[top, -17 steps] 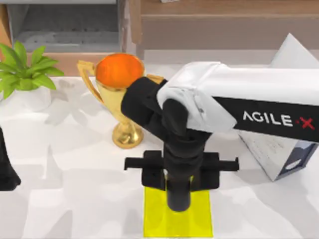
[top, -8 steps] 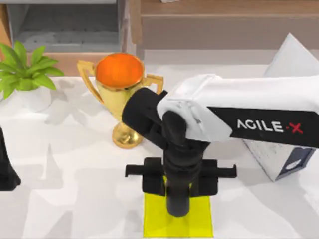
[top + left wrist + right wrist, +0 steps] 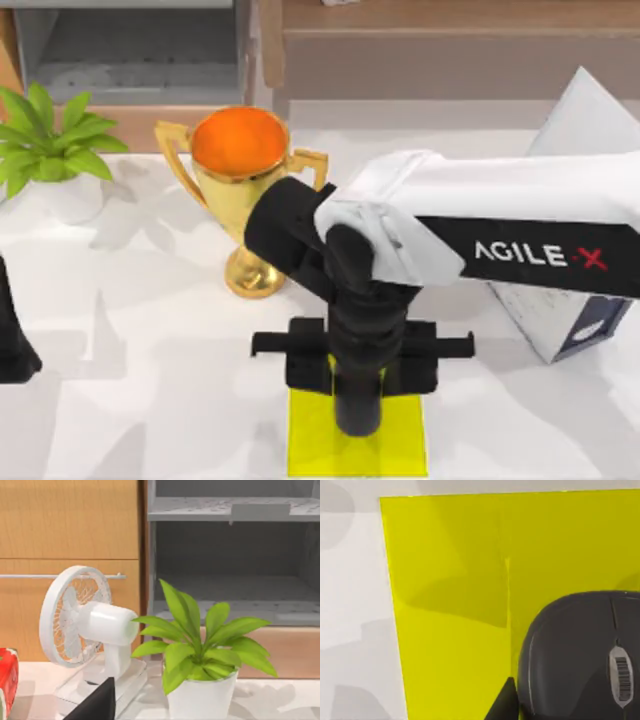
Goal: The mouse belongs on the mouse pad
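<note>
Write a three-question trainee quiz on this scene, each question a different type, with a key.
1. True or false: the mouse is over the mouse pad.
2. Which arm reaches over the pad? A) left B) right
3. Fill in: the trophy has an ______ inside.

Key: 1 true, the right wrist view shows yellow pad beneath the dark mouse. 2 B, the right tool hangs above the pad; the left arm is parked at the table's left edge. 3 orange.
</note>
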### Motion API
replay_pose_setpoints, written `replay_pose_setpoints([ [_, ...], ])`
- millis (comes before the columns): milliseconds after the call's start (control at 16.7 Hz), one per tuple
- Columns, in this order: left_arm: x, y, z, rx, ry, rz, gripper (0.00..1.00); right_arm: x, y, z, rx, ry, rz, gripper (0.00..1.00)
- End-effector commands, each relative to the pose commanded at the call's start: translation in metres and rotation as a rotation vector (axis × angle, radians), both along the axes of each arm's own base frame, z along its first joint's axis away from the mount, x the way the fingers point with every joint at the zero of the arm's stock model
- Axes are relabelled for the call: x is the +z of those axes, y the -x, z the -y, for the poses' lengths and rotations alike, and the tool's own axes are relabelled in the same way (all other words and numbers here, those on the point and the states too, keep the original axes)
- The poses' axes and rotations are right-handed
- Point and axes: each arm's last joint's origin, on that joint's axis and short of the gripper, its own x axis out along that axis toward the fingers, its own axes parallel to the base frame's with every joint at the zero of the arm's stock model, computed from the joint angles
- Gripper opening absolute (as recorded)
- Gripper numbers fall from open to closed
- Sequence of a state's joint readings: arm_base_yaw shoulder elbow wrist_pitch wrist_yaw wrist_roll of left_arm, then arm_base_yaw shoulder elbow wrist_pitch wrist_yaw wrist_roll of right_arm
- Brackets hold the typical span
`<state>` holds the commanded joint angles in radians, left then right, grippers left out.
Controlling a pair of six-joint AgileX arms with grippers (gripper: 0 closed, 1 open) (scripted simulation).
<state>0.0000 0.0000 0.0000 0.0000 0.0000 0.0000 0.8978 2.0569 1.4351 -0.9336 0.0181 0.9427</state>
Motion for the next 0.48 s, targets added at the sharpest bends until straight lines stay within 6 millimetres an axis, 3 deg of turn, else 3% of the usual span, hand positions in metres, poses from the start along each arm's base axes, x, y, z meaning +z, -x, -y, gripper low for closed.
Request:
replay_pose_setpoints([
  [480, 0.0, 0.0, 0.0, 0.0, 0.0, 0.0, 1.0, 0.0, 0.0, 0.0, 0.0, 0.0, 0.0, 0.98],
])
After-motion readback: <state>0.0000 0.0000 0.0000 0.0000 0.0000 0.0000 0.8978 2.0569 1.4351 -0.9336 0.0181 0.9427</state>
